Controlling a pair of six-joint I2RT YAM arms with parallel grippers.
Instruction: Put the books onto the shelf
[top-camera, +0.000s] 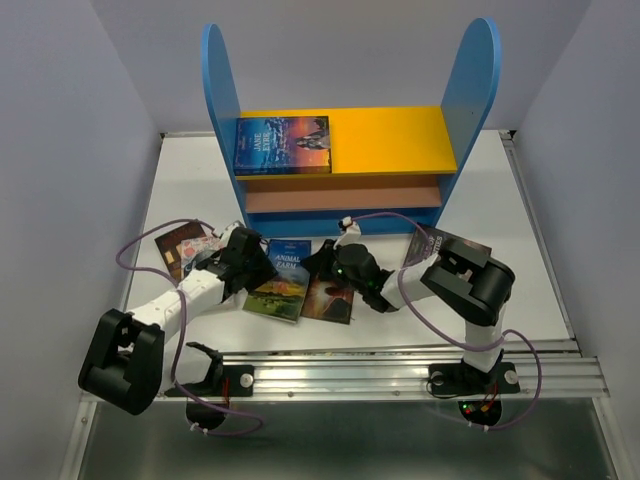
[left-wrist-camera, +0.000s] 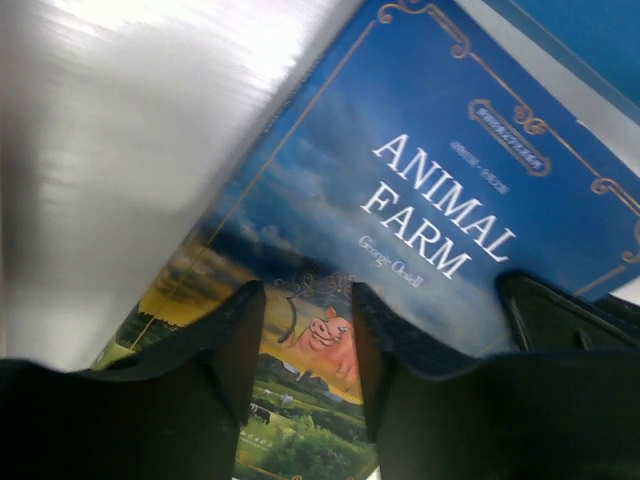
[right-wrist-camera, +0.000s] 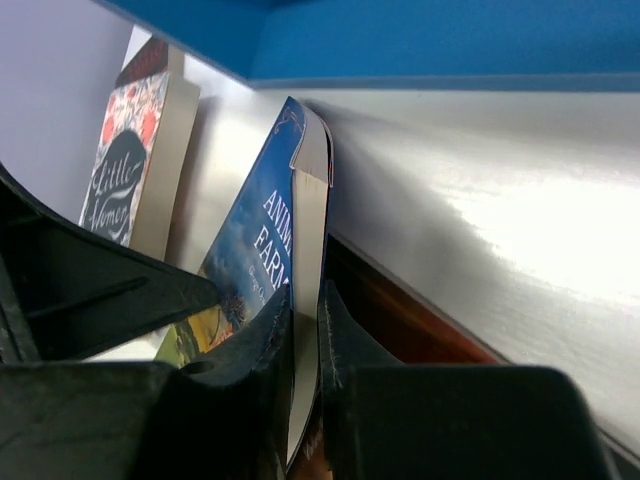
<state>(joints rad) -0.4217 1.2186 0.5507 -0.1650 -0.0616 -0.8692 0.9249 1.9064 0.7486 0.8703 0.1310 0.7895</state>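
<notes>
Black fingers of the right tool (right-wrist-camera: 305, 320) are pinched narrow on the page edge of the Animal Farm book (right-wrist-camera: 255, 240). In the right wrist view that edge stands tipped up off the surface at centre frame. The left tool (left-wrist-camera: 300, 325) sits partly open over the lower part of the same cover, its 2 fingers either side of the pig picture and gripping nothing. Whether they press on the cover I cannot tell.

From above, this book lies at the centre of the worktop (top-camera: 520, 220), just in front of the shelf (top-camera: 470, 80). Its right side overlaps a dark reddish book (top-camera: 330, 297). A Little Women book (right-wrist-camera: 125, 160) lies to the upper left in the right wrist view, near the left arm. 1 more book shows partly under the right arm at the right of the top view. The Jane Eyre book (top-camera: 282, 145) already lies flat on the yellow top board, at its left end.

The held book looks thin, light and floppy, with a glossy cover likely to slide between smooth fingers. A grip on the page edge alone may let the pages fan or the cover sag. A hold closer to the spine, or deeper across the whole thickness, should carry it more stiffly. The cover corner at the top of the edge already curls, so a bent cover is the risk rather than breakage.
</notes>
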